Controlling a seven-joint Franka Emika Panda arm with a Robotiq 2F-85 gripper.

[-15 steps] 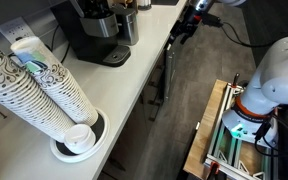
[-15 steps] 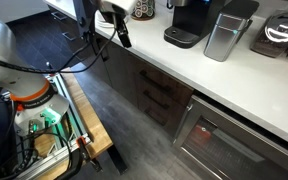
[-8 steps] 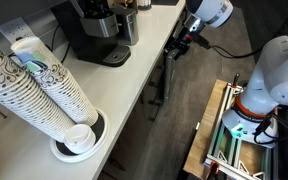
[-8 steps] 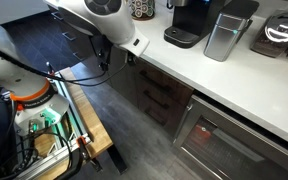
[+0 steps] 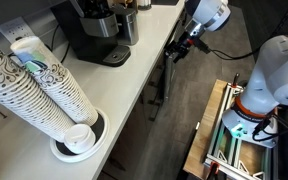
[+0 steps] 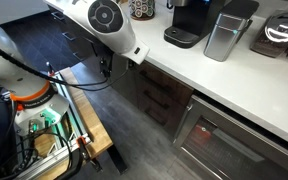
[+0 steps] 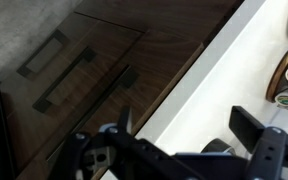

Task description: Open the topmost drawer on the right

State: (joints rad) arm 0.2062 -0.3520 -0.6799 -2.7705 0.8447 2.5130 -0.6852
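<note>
The topmost drawer [image 7: 134, 82] is a narrow dark front just under the white counter edge, with a slim bar handle, and it is closed. It also shows in an exterior view [image 6: 154, 76]. My gripper [image 7: 189, 125] is open and empty, its two dark fingers spread wide. It hangs over the counter edge, above and apart from the drawer front. In an exterior view my gripper [image 5: 178, 46] sits at the counter's edge beside the cabinet fronts. In the other exterior view the arm's white wrist hides the fingers.
Taller dark drawer fronts [image 7: 54, 65] with bar handles lie below the top one. The white countertop [image 6: 214, 80] holds a coffee machine [image 5: 92, 30], a metal canister [image 6: 224, 35] and a rack of stacked paper cups [image 5: 44, 90]. A wooden robot base [image 6: 84, 130] stands on the grey floor.
The arm has swung down from above the counter towards the counter edge and cabinet fronts, and the wrist has turned. The drawer has stayed closed.
</note>
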